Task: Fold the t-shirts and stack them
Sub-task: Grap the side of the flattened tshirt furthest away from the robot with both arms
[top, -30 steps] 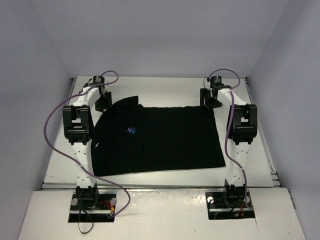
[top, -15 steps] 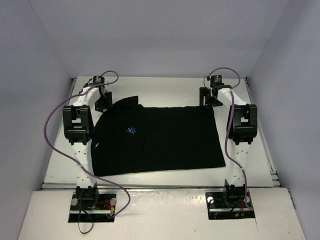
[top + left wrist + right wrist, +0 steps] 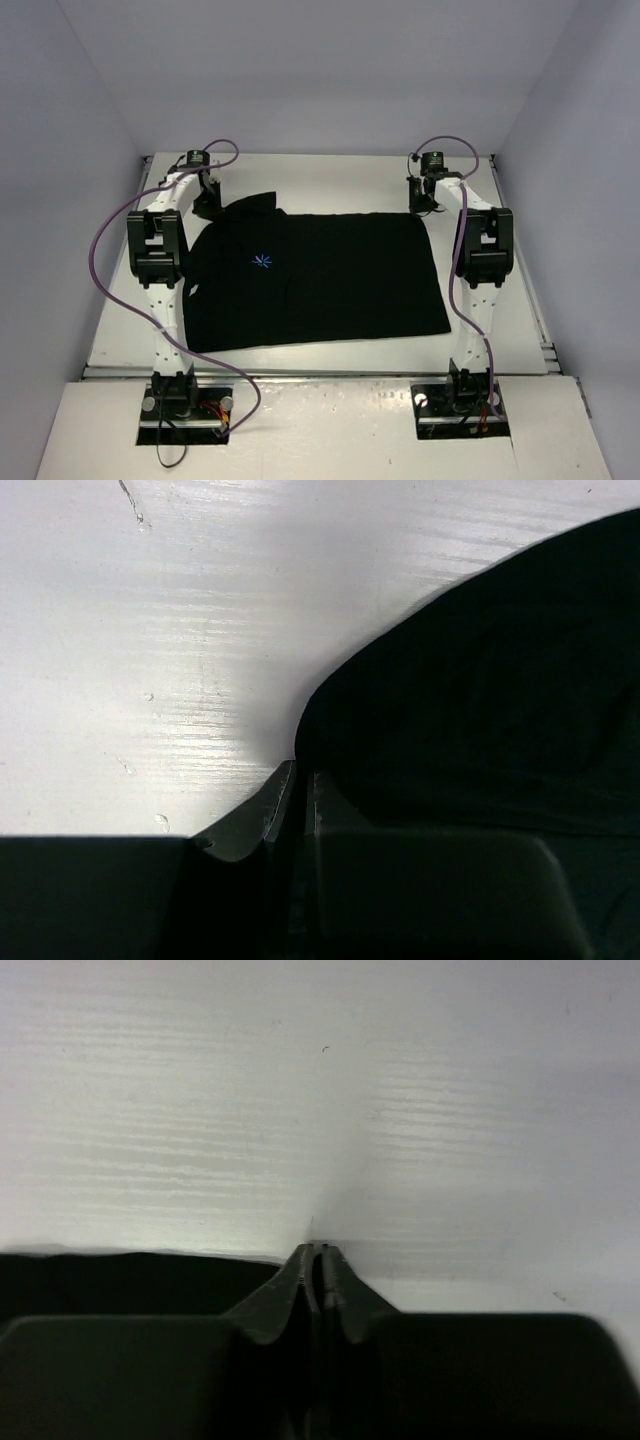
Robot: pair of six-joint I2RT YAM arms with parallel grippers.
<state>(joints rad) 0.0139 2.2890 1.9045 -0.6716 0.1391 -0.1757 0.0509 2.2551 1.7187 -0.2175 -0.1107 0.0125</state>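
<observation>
The black t-shirt (image 3: 330,285) lies spread flat on the white table, its light-blue logo (image 3: 262,263) toward the left. My left gripper (image 3: 207,203) sits at its far left corner by the sleeve. In the left wrist view the gripper (image 3: 300,772) is shut, with the cloth's curved edge (image 3: 480,700) running into the fingertips. My right gripper (image 3: 428,200) is at the far right corner. In the right wrist view it (image 3: 316,1250) is shut too, and the hem (image 3: 130,1278) ends against the left finger.
The white table (image 3: 330,172) has bare strips beyond the shirt and on both sides. Grey walls close it in on three sides. Both arms stretch out along the shirt's left and right edges, with purple cables (image 3: 105,250) looping beside them.
Both grippers have gone from open to shut at the shirt's far corners. The shirt itself lies as before.
</observation>
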